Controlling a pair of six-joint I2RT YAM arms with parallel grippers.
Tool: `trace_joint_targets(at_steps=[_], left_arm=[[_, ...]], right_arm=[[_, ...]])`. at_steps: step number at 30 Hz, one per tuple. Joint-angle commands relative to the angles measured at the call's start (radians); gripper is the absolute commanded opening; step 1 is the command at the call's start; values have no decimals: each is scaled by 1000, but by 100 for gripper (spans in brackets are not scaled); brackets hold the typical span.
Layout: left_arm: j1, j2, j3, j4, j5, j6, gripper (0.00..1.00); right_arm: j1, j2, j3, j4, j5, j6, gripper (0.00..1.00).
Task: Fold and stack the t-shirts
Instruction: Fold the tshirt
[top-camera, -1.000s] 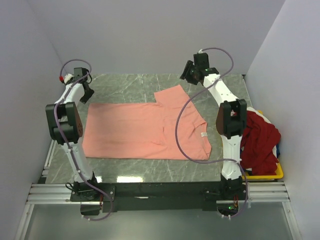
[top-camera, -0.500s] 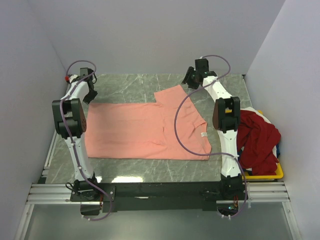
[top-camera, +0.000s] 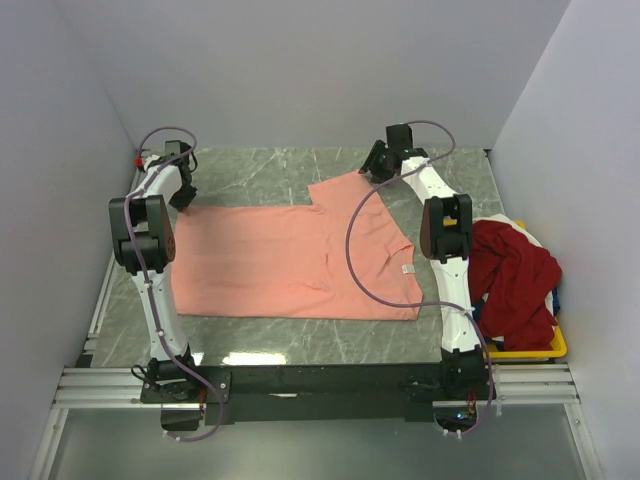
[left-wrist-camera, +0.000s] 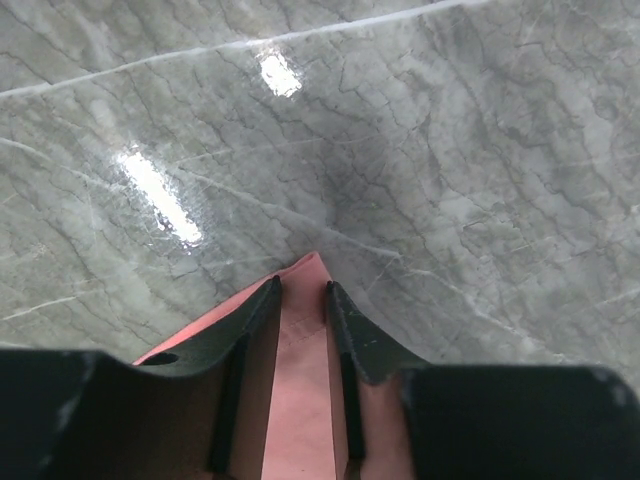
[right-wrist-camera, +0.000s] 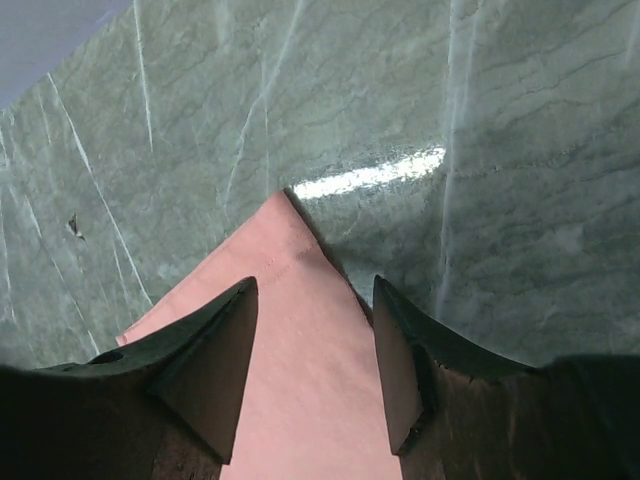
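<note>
T-shirts first: the salmon-pink t-shirt (top-camera: 290, 260) lies spread flat in the middle of the marble table (top-camera: 260, 165); its long axis runs left to right, hem at the left, neck at the right; one sleeve (top-camera: 340, 195) sticks out toward the far edge. The deep red t-shirt (top-camera: 515, 285) is heaped over the yellow bin (top-camera: 540, 350) at the right side, well apart from the pink one, with bits of white and dark blue cloth peeking out round it.

Both arms are stretched a long way out from their bases toward the far edge, wrists tipped down at the cloth; a purple cable (top-camera: 352, 262) loops off the right arm across the shirt.

Left gripper (left-wrist-camera: 300, 285) sits at the far left corner of the hem; jaws only a narrow way apart, straddling the corner, which lies flat between them and pokes out just past the tips; it doesn't look pinched, so no grip that I can see.

Right gripper (right-wrist-camera: 312, 285) is over the tip of the sleeve; jaws wide apart, sleeve corner lying between them on the marble, nothing held.

Writing: there's a small white label (top-camera: 407, 270) inside the neck; way too small to read.
</note>
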Motion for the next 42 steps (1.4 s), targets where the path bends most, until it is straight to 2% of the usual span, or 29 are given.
trace_joint_targets(at_steps=[1, 8, 9, 20, 28, 35, 38, 42], left_arm=[[-4, 6, 7, 1, 5, 9, 30], [-4, -7, -23, 20, 25, 8, 23], [-6, -8, -29, 23, 30, 8, 23], [-4, -31, -51, 40, 53, 17, 18], [-6, -42, -54, 49, 65, 20, 17], [-6, -51, -54, 52, 70, 25, 7], [-6, -54, -51, 54, 76, 26, 4], [-6, -62, -43, 57, 80, 25, 4]], right_arm=[[3, 18, 33, -1, -21, 28, 57], [33, 23, 48, -28, 11, 33, 56], [34, 18, 42, -27, 14, 36, 53], [49, 26, 60, -70, 48, -1, 45], [49, 29, 56, -82, 59, -27, 26], [45, -2, 56, -70, 91, -56, 6], [40, -29, 46, -53, 108, -70, 0], [26, -68, 25, -21, 117, -82, 0]])
